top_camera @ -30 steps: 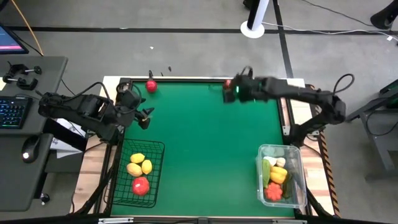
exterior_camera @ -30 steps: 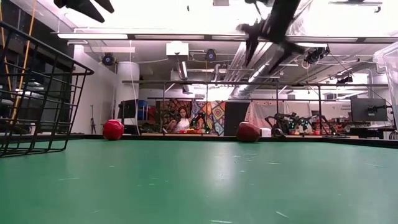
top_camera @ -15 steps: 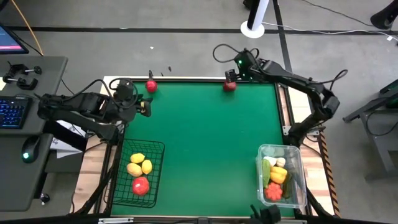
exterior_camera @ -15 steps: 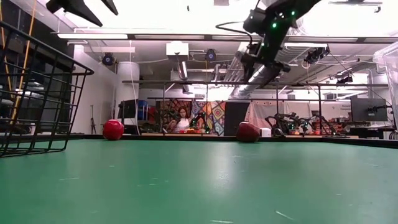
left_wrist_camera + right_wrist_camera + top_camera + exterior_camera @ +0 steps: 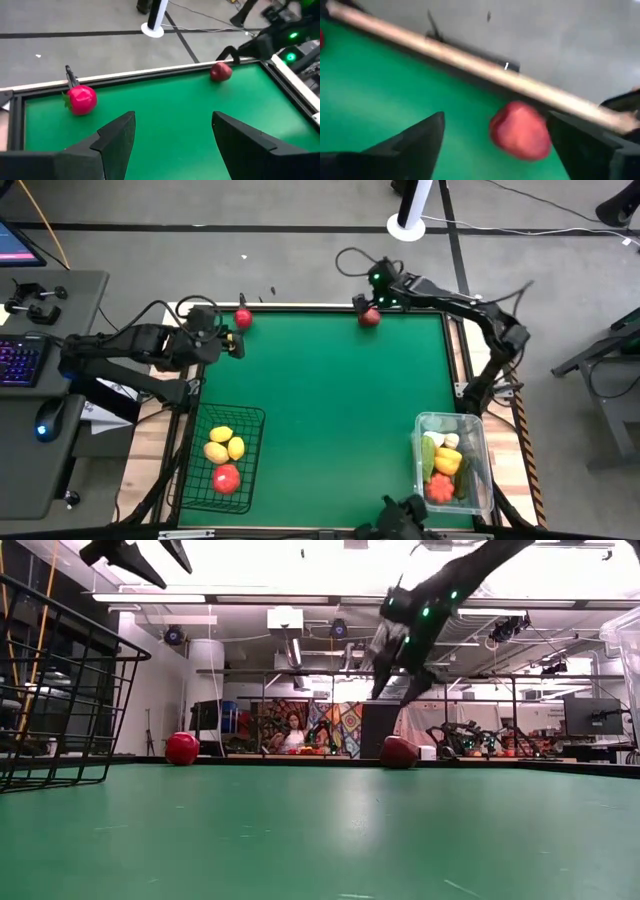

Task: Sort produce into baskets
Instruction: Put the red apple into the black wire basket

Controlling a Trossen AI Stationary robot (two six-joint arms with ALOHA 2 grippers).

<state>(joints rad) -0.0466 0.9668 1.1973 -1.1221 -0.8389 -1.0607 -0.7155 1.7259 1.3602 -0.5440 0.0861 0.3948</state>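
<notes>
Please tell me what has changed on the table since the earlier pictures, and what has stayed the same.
The right gripper has swung to the table's far edge and come down over the dark red fruit, jaws open, not gripping. The left gripper has moved toward the bright red fruit, holding nothing. Both fruits, the wire basket and the clear bin stayed put.

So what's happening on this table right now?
Two arms are sorting toy produce. The right pincer hangs open over a dark red fruit at the table's far edge. The left pincer hangs open near a bright red fruit, also at the far edge. The black wire basket holds yellow and red pieces; the clear plastic basket holds mixed vegetables. Neither arm holds anything.
</notes>
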